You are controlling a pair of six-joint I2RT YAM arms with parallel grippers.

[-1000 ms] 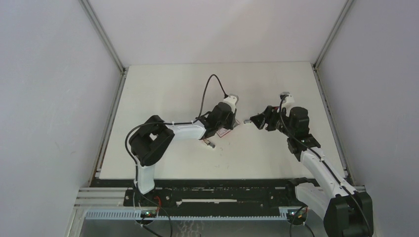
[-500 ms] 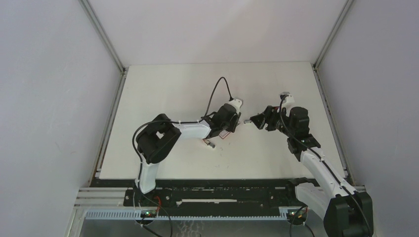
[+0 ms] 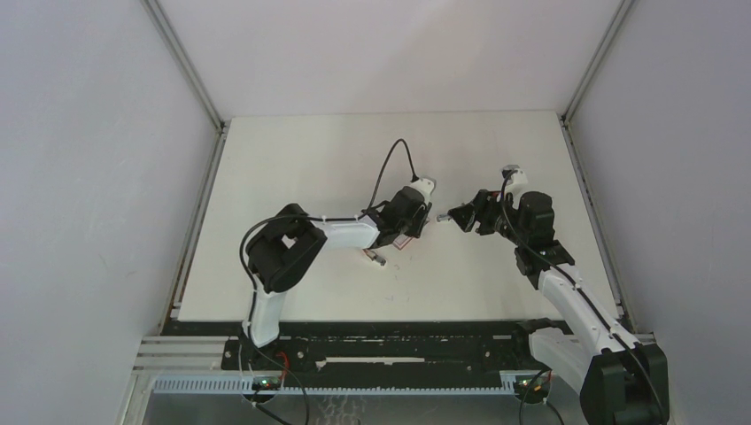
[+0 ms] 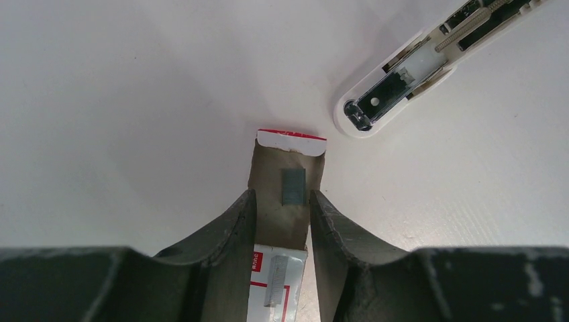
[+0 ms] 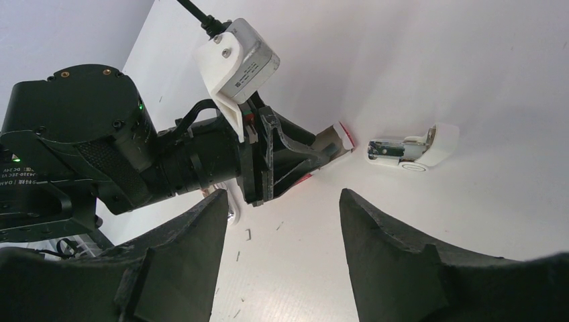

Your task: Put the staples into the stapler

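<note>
Staples box [image 4: 288,157] flat on table [image 4: 134,100], tray slid out, grey strip [image 4: 293,186] inside — flanked by left gripper [image 4: 282,201], part-open, fingers [image 4: 235,228] hiding tray edges; real grip or not, cannot tell. Opened white stapler [image 4: 396,74] just right of tray end, apart. Right gripper [image 5: 280,201] wide, empty, facing both.

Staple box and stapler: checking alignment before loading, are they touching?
Apart. The left wrist view shows a strip of table between the staple box and the stapler.
</note>
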